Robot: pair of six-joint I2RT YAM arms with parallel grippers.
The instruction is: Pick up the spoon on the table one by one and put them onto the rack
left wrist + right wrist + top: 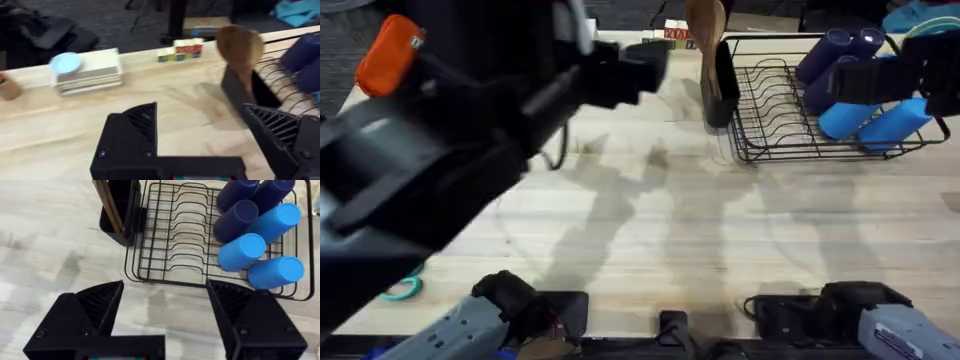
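Observation:
The black wire rack [775,110] [170,240] stands at the far right of the table [720,230]. Its black caddy [718,92] [119,215] holds thin brown wooden handles [107,205], and two wide wooden spoon bowls stick up from it. I cannot pick out a slim spoon among them. High above the table, just left of the caddy, my left gripper [645,65] [197,112] is open and holds nothing. My right gripper [165,287] hangs open and empty in front of the rack.
Several blue cups [865,90] [260,235] lie in the rack's right half. A white stacked tray [90,75] with a blue plate [65,62] and coloured blocks [180,50] sit along the far edge. A teal ring [405,290] lies near left.

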